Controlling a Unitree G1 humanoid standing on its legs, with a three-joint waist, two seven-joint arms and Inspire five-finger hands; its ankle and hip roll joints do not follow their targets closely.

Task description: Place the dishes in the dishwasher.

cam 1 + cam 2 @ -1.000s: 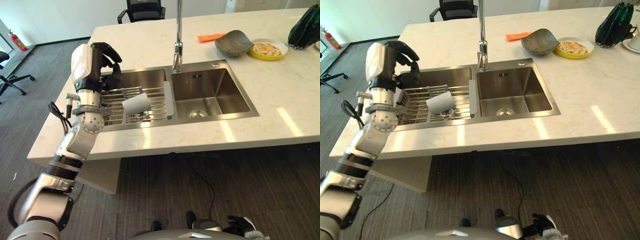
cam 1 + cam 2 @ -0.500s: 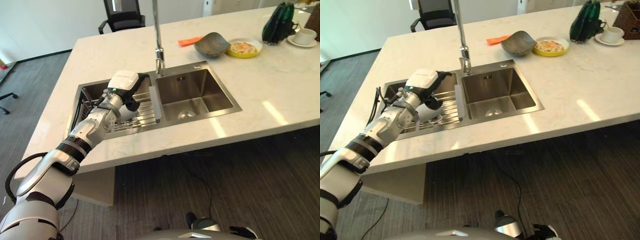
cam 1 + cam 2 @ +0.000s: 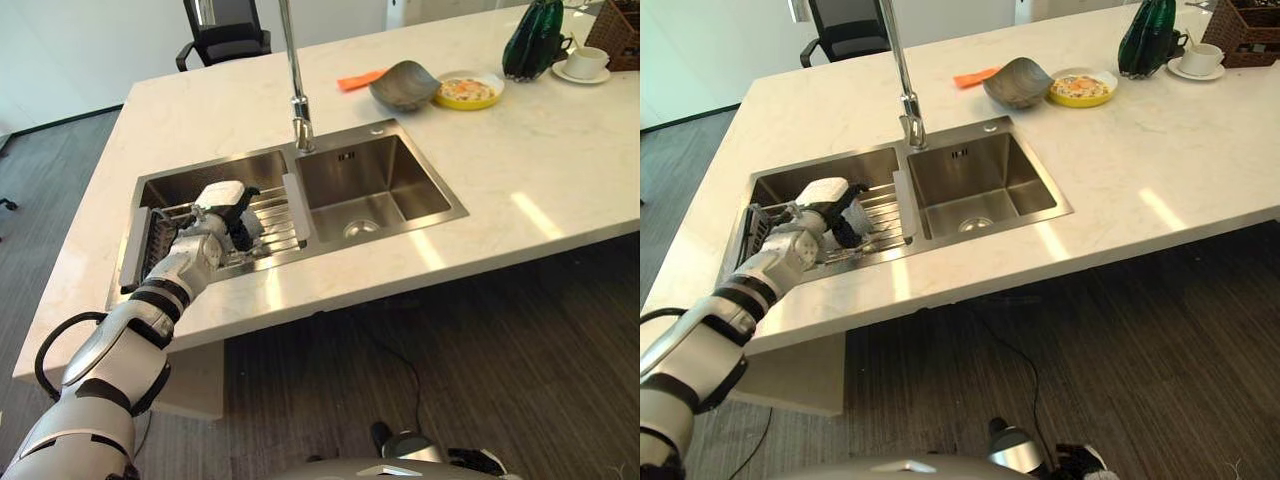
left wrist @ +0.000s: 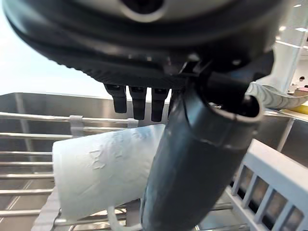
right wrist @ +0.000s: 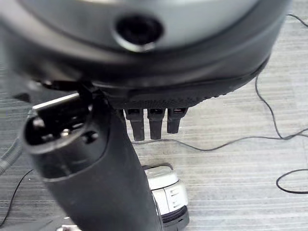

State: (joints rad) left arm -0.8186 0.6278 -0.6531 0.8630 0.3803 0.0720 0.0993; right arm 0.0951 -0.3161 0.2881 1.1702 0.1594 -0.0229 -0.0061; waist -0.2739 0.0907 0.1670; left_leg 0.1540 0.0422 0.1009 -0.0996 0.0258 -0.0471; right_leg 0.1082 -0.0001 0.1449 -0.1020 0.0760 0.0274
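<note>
A white cup lies on its side on the wire rack in the left basin of the sink. My left hand is lowered right over it and covers most of it in the eye views. In the left wrist view the fingers hang straight above the cup and the thumb reaches down across its open end, not curled round it. A grey bowl and a yellow plate with food sit on the counter behind the sink. My right hand hangs relaxed over the floor.
The tall faucet stands between the basins; the right basin holds nothing. An orange cloth, a dark green object, a cup on a saucer and a basket are at the far counter. An office chair stands beyond.
My left hand came down from a raised, curled pose above the rack onto the white cup, which it now hides. The camera has also shifted, moving the whole scene.
</note>
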